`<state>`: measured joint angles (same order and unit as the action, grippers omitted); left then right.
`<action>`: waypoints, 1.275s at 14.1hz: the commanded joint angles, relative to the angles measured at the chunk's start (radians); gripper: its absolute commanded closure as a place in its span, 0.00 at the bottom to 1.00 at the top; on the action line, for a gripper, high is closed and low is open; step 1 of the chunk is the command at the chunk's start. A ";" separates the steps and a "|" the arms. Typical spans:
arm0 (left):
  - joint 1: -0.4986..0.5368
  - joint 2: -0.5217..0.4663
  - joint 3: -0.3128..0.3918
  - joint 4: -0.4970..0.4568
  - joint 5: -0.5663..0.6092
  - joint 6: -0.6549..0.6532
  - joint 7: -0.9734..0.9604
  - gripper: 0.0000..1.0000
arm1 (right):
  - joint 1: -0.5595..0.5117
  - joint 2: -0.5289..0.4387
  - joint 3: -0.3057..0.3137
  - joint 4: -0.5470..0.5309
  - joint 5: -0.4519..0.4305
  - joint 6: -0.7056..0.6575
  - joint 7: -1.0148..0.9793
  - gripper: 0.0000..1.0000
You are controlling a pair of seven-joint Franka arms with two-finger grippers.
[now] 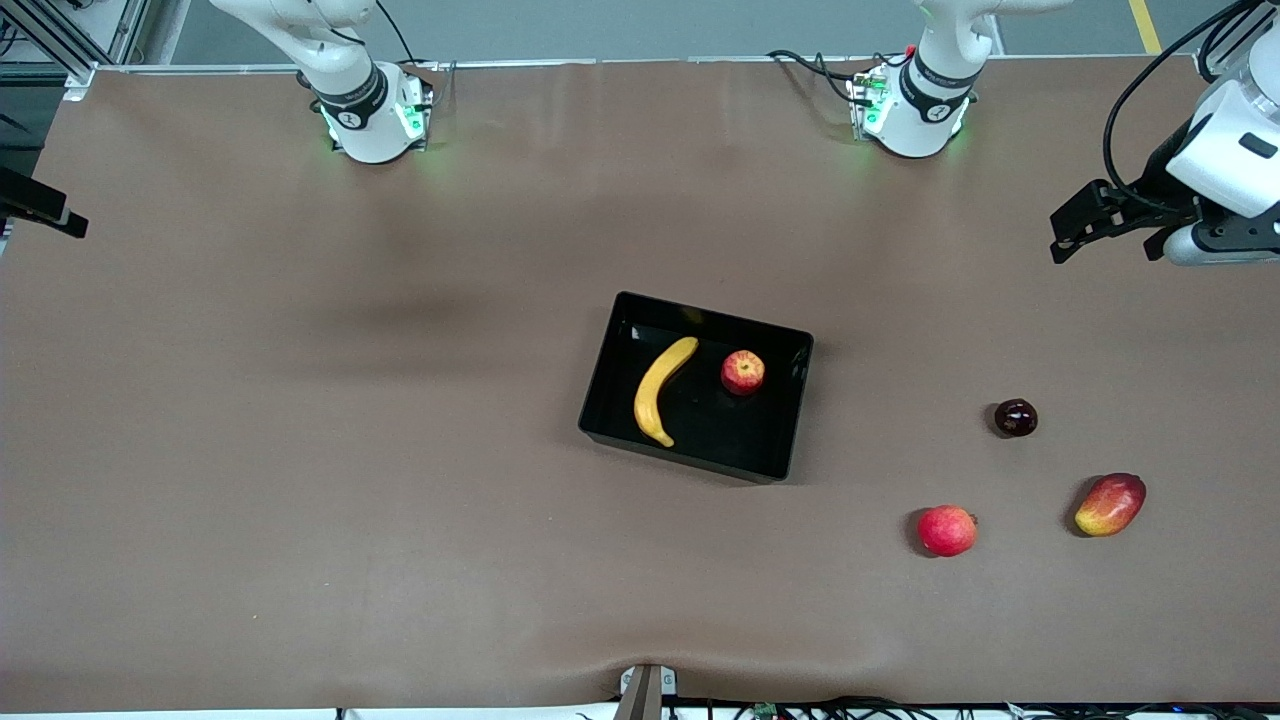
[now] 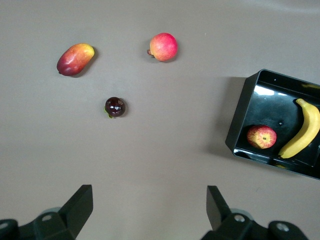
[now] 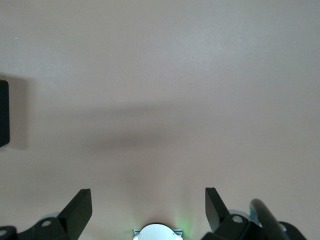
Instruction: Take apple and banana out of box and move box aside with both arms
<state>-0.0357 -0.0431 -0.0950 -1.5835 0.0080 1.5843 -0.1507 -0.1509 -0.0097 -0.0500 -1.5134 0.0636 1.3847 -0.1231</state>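
Left arm rises from its base (image 1: 915,105) out of the top of the front view and comes back in at the left arm's end of the table. Left gripper (image 1: 1068,235) hangs high over bare tabletop there, fingers (image 2: 80,202) spread wide, nothing between them. Right arm leaves its base (image 1: 370,115) upward, out of the front view. Right gripper (image 3: 148,207) shows partly at the left edge of the front view, up over bare tabletop near its base, fingers (image 3: 80,205) wide apart, empty.
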 commanded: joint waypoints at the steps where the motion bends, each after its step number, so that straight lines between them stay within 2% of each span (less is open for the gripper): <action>1: 0.008 0.005 0.000 0.020 -0.008 -0.027 0.020 0.00 | -0.030 0.004 0.016 0.007 0.022 -0.013 -0.013 0.00; 5: 0.008 0.012 0.000 0.020 -0.006 -0.026 0.019 0.00 | -0.030 0.004 0.016 0.005 0.022 -0.013 -0.013 0.00; 8: -0.013 0.069 -0.014 0.022 -0.013 -0.026 0.020 0.00 | -0.030 0.004 0.016 0.005 0.022 -0.013 -0.013 0.00; 10: -0.050 0.121 -0.055 0.020 -0.017 -0.008 -0.004 0.00 | -0.032 0.005 0.016 0.007 0.031 -0.015 -0.013 0.00; 14: -0.127 0.216 -0.112 -0.028 -0.013 0.112 -0.120 0.00 | -0.033 0.005 0.016 0.005 0.033 -0.015 -0.013 0.00; 18: -0.208 0.279 -0.114 -0.134 -0.008 0.325 -0.191 0.00 | -0.033 0.005 0.016 0.007 0.035 -0.015 -0.013 0.00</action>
<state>-0.2161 0.2291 -0.2097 -1.6676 0.0036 1.8285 -0.3005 -0.1537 -0.0075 -0.0504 -1.5139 0.0751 1.3798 -0.1232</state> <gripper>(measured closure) 0.000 0.000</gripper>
